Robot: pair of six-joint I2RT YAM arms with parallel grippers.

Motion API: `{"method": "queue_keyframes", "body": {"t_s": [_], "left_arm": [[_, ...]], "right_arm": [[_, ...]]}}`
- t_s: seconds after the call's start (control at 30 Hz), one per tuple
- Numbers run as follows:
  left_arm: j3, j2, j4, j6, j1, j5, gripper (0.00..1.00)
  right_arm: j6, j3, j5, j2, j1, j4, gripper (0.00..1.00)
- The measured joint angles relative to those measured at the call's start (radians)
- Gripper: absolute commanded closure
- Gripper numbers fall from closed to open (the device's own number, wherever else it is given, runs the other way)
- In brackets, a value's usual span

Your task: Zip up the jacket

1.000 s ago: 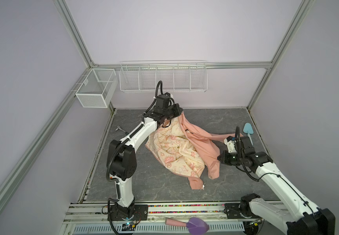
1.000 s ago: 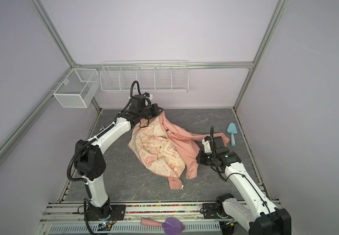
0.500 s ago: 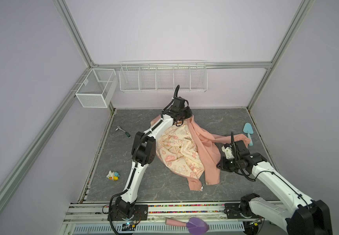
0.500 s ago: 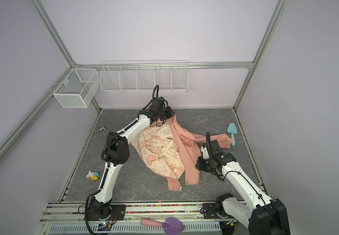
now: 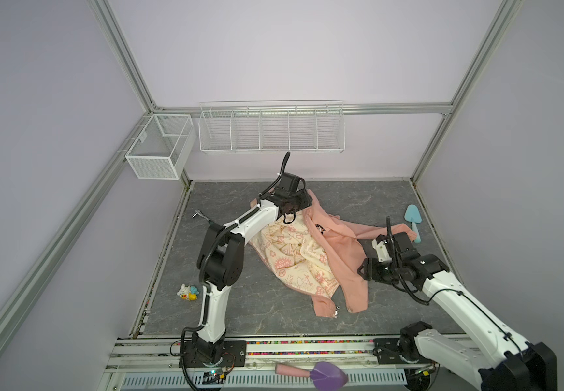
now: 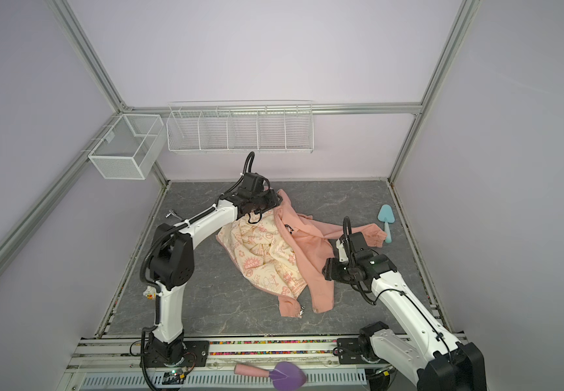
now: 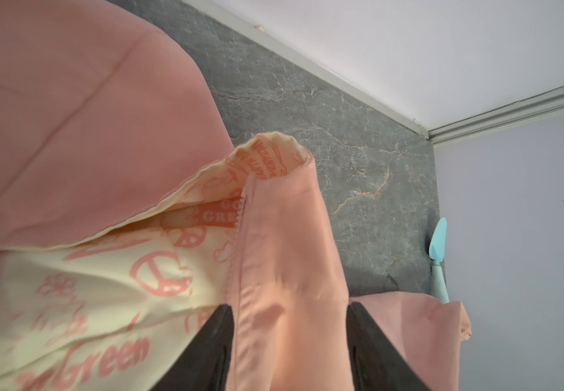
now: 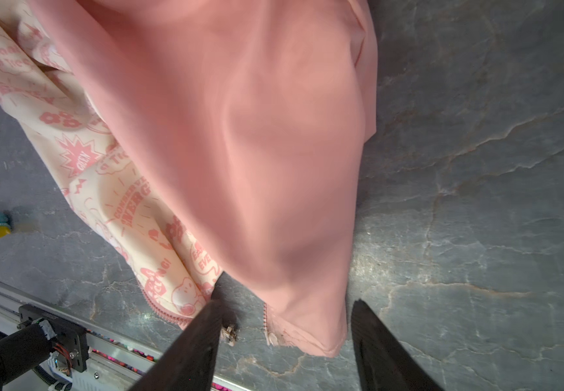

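1. Lying crumpled and unzipped on the grey worktop (image 5: 378, 199), the jacket (image 5: 343, 252) (image 6: 311, 252) sits between the two arms in both top views. Its cream printed lining (image 5: 294, 257) faces up on the left half and pink outer cloth on the right.
2. The left claw (image 5: 299, 204) is at the jacket's far end, near the back wall. From above, its fingertips are hidden by its own body and the cloth.
3. In the left wrist view, the left claw (image 7: 289, 315) has its fingers (image 7: 211, 342) apart, and a raised pink fold with the zip edge stands loosely between them. Whether the cloth touches either finger is hard to tell.
4. The right claw (image 5: 363, 270) is beside the right edge of the pink front panel. In its wrist view, the right claw (image 8: 287, 304) has its fingers (image 8: 199, 345) spread. The hem lies between and beyond them, and bare worktop shows next to one finger.
5. The zip pull (image 8: 229, 332) peeks out beside a finger there. From above it is only a tiny metal glint (image 5: 335, 308) at the near hem.
6. One sleeve's cuff (image 5: 405, 233), partly behind the right arm, reaches a light-blue trowel (image 5: 413, 220). Whether they touch is unclear.
7. The chest badge (image 5: 321, 228) is too small to read.
8. A toy duck (image 5: 188, 292) lies by the left arm and is largely hidden behind that arm in a top view (image 6: 150, 295).
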Motion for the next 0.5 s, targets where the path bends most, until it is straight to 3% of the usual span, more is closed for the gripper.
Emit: {"method": "queue_keyframes", "body": {"t_s": [0.3, 0.5], "left_arm": [[-0.301, -0.320, 0.013, 0.000, 0.024, -0.064, 0.41], [-0.548, -0.503, -0.008, -0.019, 0.176, -0.046, 0.40]], "right_arm": [[0.000, 0.048, 0.063, 0.002, 0.108, -0.013, 0.30], [0.002, 0.104, 0.146, 0.061, 0.268, -0.016, 0.30]]}}
